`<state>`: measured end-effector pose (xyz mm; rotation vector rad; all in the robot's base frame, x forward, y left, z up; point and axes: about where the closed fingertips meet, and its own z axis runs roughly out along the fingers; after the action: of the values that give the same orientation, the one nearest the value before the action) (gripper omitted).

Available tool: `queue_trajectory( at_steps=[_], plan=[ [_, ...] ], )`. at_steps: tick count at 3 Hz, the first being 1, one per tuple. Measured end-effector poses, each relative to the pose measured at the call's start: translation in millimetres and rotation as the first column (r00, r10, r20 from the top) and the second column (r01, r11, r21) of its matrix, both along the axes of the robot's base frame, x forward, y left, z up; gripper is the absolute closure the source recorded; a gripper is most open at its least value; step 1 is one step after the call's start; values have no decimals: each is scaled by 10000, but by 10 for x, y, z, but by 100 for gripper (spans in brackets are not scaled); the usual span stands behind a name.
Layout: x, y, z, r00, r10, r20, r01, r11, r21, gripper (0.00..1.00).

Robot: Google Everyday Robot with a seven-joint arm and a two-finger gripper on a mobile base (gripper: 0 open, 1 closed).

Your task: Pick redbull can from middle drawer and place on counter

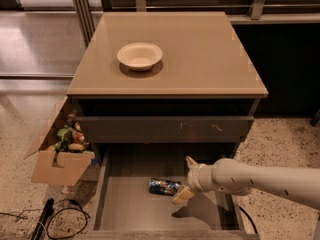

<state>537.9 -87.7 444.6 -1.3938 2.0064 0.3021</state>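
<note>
The redbull can [164, 186] lies on its side on the floor of the open middle drawer [125, 204], blue and silver. My gripper [186, 179] hangs over the drawer just right of the can, on a pale arm that comes in from the right. Its fingers are spread apart, one pale fingertip [183, 194] close to the can's right end, the other higher up. Nothing is in the gripper. The tan counter [200, 59] is the top of the cabinet, above and behind the drawer.
A cream bowl [140, 55] sits on the counter left of centre. A shut drawer front [165, 129] with pale scratches is above the open drawer. An open cardboard box [62, 154] of items stands on the floor at left, with black cables [45, 219] in front.
</note>
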Motion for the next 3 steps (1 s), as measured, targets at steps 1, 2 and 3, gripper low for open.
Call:
queue_trajectory(
  at_steps=[1, 2, 3],
  plan=[
    [108, 130, -217, 9997, 256, -57, -256, 9997, -13, 0],
    [154, 358, -432, 9961, 792, -382, -775, 9959, 457, 0],
    [122, 499, -634, 9877, 1239, -948, -1153, 9891, 918, 0]
  ],
)
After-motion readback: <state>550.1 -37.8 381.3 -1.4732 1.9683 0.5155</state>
